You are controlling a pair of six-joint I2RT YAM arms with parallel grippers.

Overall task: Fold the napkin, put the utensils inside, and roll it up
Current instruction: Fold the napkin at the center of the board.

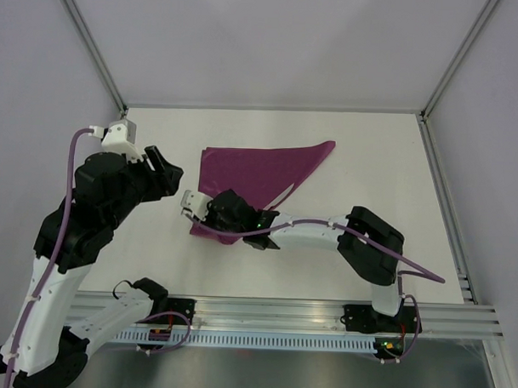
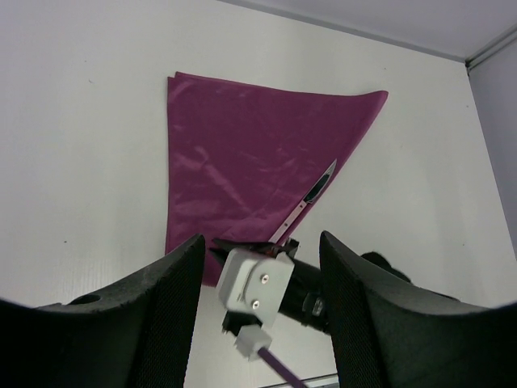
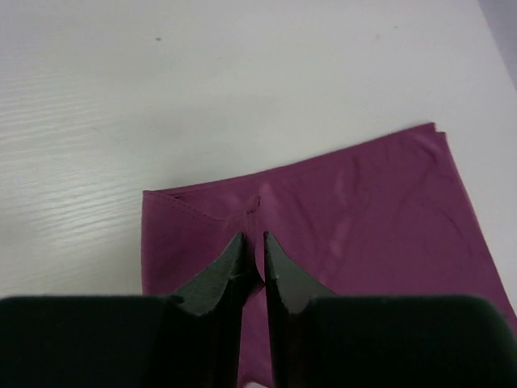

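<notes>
The plum-purple napkin (image 1: pixel 255 173) lies folded into a triangle in the middle of the table, also seen in the left wrist view (image 2: pixel 234 153). A slim pale utensil (image 2: pixel 311 198) rests along its right slanted edge (image 1: pixel 284 193). My right gripper (image 1: pixel 209 214) is down on the napkin's near-left part, close to the hemmed left edge. Its fingers (image 3: pixel 253 242) are shut on a small raised pleat of the cloth. My left gripper (image 1: pixel 162 169) hangs open just left of the napkin, above the table, with nothing between its fingers (image 2: pixel 260 237).
Aluminium frame posts (image 1: pixel 98 61) and white walls enclose the white table (image 1: pixel 371 164). A rail (image 1: pixel 323 311) with the arm bases runs along the near edge. The right arm's forearm (image 1: pixel 313 234) lies low across the table, in front of the napkin.
</notes>
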